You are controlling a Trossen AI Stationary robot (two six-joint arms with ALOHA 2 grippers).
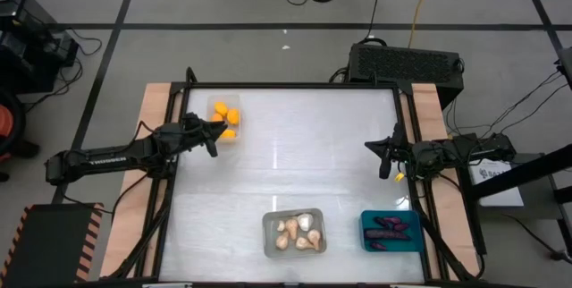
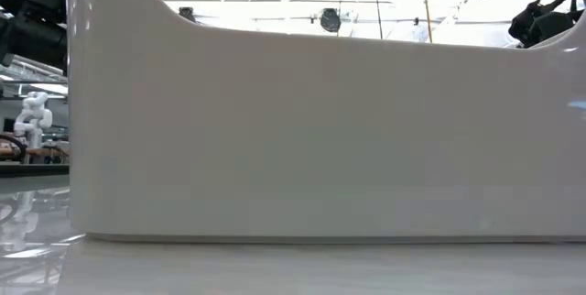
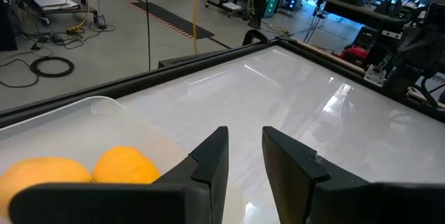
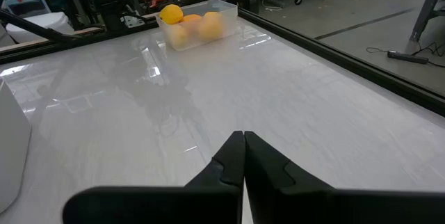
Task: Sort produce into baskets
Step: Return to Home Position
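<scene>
Three baskets stand on the white table. A clear one (image 1: 225,120) at the far left holds orange-yellow pieces (image 3: 118,167) (image 4: 191,26). A grey one (image 1: 294,232) at the near edge holds pale garlic bulbs. A teal one (image 1: 391,231) at the near right holds dark purple eggplants. My left gripper (image 1: 214,134) (image 3: 245,151) hovers at the clear basket's near-left rim, its fingers a narrow gap apart with nothing between them. My right gripper (image 1: 382,156) (image 4: 243,140) hangs shut and empty above the table's right side. A pale basket wall (image 2: 320,130) fills the low view.
A black vented box (image 1: 407,61) sits beyond the table's far right corner. Dark frame rails (image 1: 295,86) run along the table's edges. Cables lie on the floor behind. Bare tabletop (image 1: 295,158) stretches between the two grippers.
</scene>
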